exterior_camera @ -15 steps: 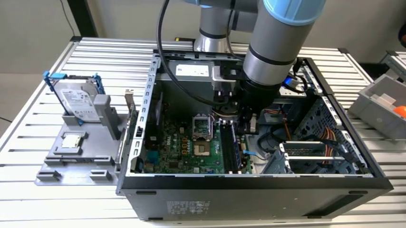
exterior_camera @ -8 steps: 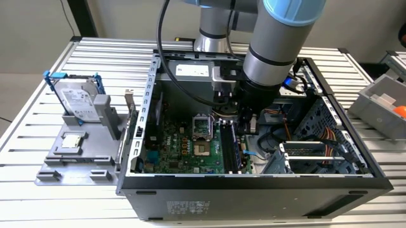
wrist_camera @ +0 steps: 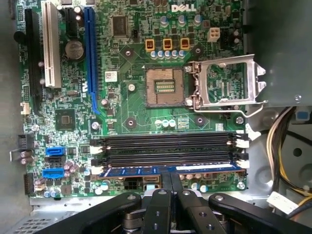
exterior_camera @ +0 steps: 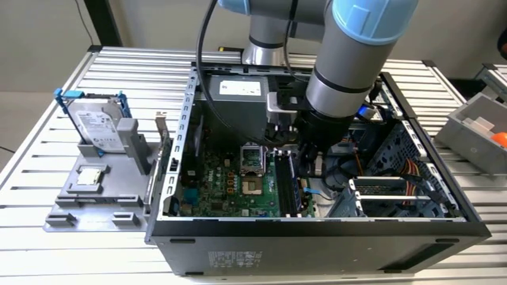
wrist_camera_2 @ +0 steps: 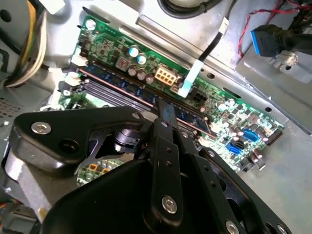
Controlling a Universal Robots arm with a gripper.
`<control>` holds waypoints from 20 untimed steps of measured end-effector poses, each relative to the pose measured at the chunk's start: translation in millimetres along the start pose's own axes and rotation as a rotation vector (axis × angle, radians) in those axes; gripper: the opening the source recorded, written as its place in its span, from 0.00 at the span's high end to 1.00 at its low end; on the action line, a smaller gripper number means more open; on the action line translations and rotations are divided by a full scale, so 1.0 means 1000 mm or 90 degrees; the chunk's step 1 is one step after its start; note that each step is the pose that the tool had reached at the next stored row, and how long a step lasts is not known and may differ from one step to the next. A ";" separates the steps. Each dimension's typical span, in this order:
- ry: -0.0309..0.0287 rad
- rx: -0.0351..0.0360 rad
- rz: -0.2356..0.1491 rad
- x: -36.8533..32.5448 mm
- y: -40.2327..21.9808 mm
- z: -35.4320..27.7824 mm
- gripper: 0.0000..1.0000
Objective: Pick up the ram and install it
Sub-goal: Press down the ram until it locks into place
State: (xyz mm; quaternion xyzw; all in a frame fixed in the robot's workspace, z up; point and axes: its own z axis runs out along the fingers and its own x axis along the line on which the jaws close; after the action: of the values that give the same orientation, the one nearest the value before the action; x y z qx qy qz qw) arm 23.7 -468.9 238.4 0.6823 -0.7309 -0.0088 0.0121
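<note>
Pinching the ram (wrist_camera: 168,170) at mid-length, the gripper (wrist_camera: 168,178) held the stick edge-down in the outermost memory slot (wrist_camera: 170,155) of the motherboard (wrist_camera: 131,102), long axis parallel to the slots, fingers closed across its thickness.

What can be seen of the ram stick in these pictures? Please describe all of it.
The ram is a long, thin blue board with a row of dark chips and a pale label. In both wrist views it stands on edge in the outermost of the dark memory slots on the green motherboard, the other slots being bare. The gripper is closed on its upper edge near the middle. White latches sit at the slot ends; whether it is fully seated cannot be told.
</note>
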 end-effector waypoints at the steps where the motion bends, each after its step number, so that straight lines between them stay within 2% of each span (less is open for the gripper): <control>1: -0.0001 0.0000 0.000 0.0005 -0.0001 0.0008 1.00; 5: 0.0002 0.0000 0.000 0.0009 -0.0002 0.0009 1.00; 15: 0.0011 -0.0001 0.000 0.0011 -0.0006 0.0163 1.00; 20: 0.0003 0.0001 0.000 0.0009 -0.0006 0.0173 1.00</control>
State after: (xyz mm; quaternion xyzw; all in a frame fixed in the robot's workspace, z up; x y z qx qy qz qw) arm 23.8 -469.8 221.1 0.6821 -0.7311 -0.0086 0.0122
